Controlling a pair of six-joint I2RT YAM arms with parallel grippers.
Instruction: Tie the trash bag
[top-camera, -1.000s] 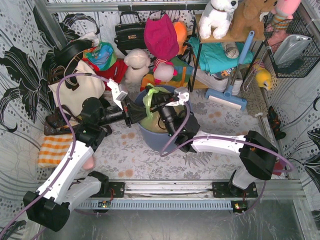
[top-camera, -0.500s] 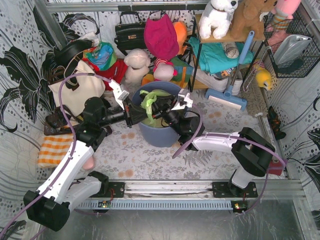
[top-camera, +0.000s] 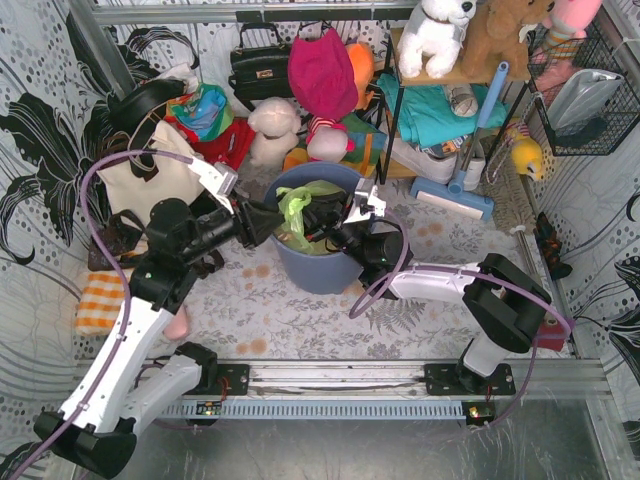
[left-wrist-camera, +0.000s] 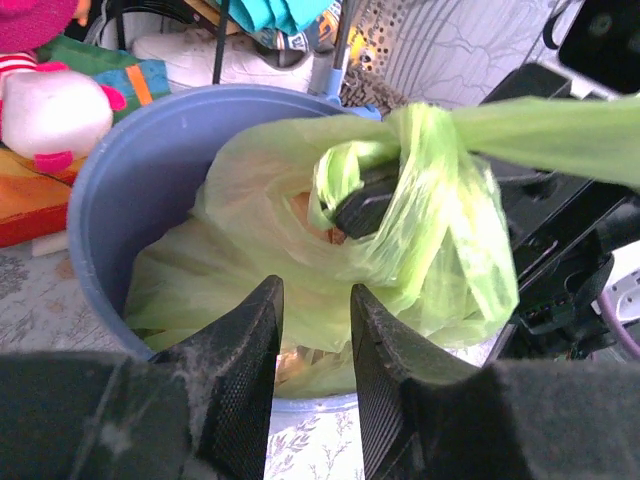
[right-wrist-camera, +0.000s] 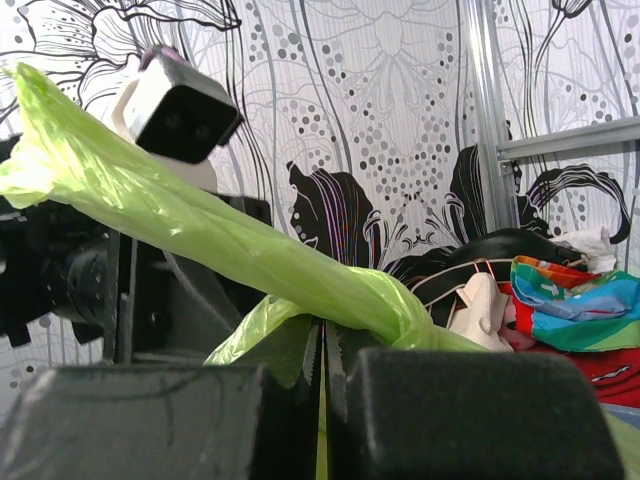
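The trash bag (top-camera: 300, 205) sits inside the round blue bin (top-camera: 322, 272), which stands on the flowered worktop (top-camera: 300, 320) near its middle. The bag's green top is gathered above the rim.

The left gripper (top-camera: 272, 222) hangs just left of the bin's rim. In the left wrist view its two black fingers (left-wrist-camera: 240, 350) stand apart with a clear gap. They hold nothing, and the bag (left-wrist-camera: 420, 220) and bin (left-wrist-camera: 140, 190) lie beyond them.

The right gripper (top-camera: 325, 222) reaches over the bin from the right. In the right wrist view its fingers (right-wrist-camera: 400, 400) are pressed together on the plastic, and a twisted green strand (right-wrist-camera: 200, 230) runs up and to the left from them.

In the left wrist view a loop of plastic wraps round a dark bar. That bar is the right gripper's fingers.

A white tote bag (top-camera: 150, 180) stands far left of the bin.
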